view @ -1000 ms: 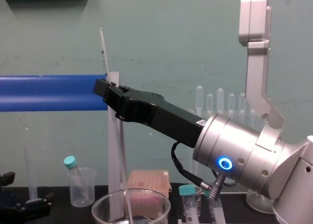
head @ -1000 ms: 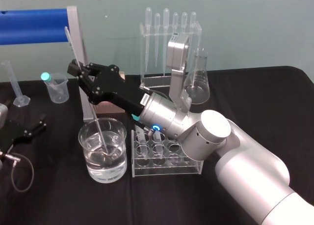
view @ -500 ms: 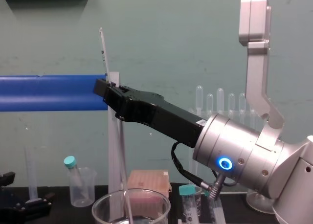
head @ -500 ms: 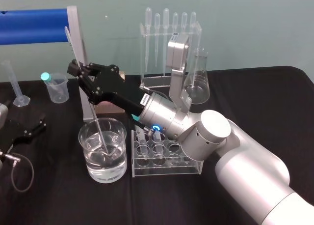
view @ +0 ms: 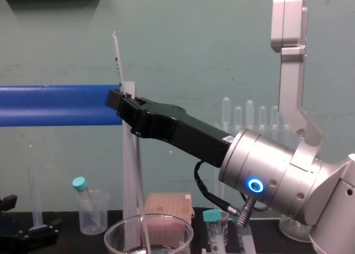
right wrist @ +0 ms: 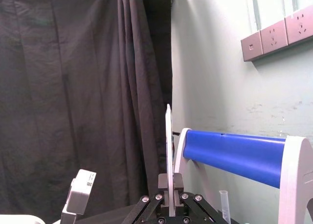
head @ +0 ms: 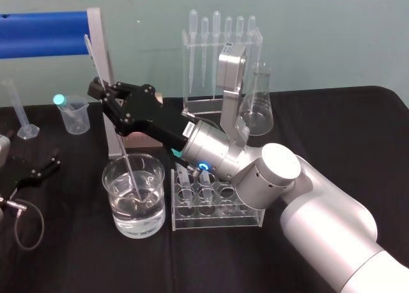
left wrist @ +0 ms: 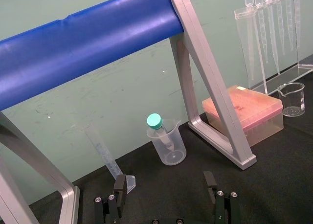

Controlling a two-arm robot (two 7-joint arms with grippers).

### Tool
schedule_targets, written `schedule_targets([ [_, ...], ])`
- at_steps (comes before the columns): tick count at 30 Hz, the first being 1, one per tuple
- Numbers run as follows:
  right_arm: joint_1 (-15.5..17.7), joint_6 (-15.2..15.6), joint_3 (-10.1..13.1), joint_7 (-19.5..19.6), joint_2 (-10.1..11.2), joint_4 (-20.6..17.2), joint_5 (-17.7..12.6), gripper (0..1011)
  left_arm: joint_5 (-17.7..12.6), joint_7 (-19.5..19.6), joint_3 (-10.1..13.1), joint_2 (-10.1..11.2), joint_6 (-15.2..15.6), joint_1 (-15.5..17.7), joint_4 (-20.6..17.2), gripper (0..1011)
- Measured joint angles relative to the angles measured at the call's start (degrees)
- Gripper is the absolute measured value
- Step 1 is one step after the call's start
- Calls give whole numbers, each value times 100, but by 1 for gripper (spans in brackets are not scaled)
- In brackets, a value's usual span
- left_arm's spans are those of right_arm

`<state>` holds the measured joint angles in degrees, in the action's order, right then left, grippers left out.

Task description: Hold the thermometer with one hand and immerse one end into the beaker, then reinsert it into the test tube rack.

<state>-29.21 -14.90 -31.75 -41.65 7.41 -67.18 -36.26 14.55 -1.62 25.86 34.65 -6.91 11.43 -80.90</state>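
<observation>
At the far left the left claw (head: 39, 170) lies low over the black-clothed worktop (head: 83, 261), its fingers (left wrist: 119, 192) spread wide apart and holding nothing. Behind it stands a tall, narrow, clear plastic measuring cylinder (head: 18, 107). Just to its right is a small clear plastic beaker (head: 75, 119) with a teal-capped tube (left wrist: 157, 127) leaning inside it.

Next comes the large, wide, clear glass beaker (head: 156, 206), roughly half full of clear liquid. The long, thin, clear-whitish glass thermometer (head: 130, 171) slants down into it, lower end under the liquid near the bottom and upper end rising past the blue padded crossbar (head: 41, 25) of a grey metal frame. The right claw (head: 98, 89) is above and behind the beaker, its black fingers clamped together on the thermometer's upper part; the right wrist view shows the rod pinched between them (right wrist: 168, 150).

A pink lidded box (left wrist: 244, 111) sits behind the beaker. Just right of the beaker is a clear acrylic test tube rack (head: 217, 221) holding several clear tubes. Further back are a clear stand of bulb-topped pipettes (head: 220, 69) and a clear glass conical flask (head: 259, 114).
</observation>
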Motion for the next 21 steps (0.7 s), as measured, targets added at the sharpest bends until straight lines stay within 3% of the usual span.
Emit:
schedule_targets([
  [21, 0, 0, 0, 0, 0, 0, 0, 53, 0, 0, 0, 0, 0, 0, 0, 1008],
])
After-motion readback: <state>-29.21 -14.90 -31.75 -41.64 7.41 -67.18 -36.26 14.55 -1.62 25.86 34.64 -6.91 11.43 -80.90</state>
